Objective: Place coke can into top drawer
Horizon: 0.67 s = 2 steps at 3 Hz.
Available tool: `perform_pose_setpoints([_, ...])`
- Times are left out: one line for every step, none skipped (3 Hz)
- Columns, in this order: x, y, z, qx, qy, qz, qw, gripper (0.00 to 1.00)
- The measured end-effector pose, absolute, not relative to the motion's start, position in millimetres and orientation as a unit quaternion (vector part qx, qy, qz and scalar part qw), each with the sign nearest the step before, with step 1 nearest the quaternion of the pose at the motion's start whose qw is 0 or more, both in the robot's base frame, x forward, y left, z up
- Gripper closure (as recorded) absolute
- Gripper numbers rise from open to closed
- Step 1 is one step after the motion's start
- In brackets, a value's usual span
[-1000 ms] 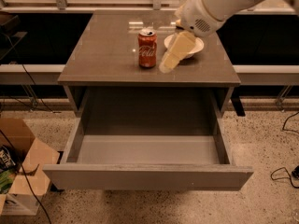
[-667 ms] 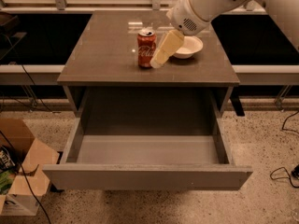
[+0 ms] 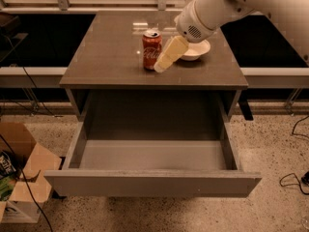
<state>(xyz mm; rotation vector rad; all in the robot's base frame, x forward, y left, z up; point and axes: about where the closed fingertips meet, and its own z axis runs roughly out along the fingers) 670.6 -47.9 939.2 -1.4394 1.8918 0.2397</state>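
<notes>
The coke can [image 3: 151, 50] stands upright on the grey cabinet top [image 3: 111, 52], left of a white bowl. The top drawer [image 3: 152, 183] is pulled fully out below, and its grey inner floor is bare. My gripper [image 3: 164, 62] hangs from the white arm at the upper right. It slants down and to the left, with its tip right beside the can's right side, about level with the can's top. I cannot tell whether it touches the can.
A white bowl [image 3: 195, 50] sits on the cabinet top just right of the can, partly behind the gripper. An open cardboard box [image 3: 19, 178] stands on the floor at the left. Cables [image 3: 294, 178] lie on the floor at the right.
The gripper has moved left from over the bowl to right beside the can. The can, bowl and drawer have not moved.
</notes>
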Motion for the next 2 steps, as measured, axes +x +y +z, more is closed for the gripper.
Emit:
perform_pose_setpoints([711.1,-37.6,914.4,-0.514,0.748,0.116,0.403,0.0])
perform_pose_setpoints([736.0,-33.3,902.6,-0.493,0.751,0.13,0.42,0.0])
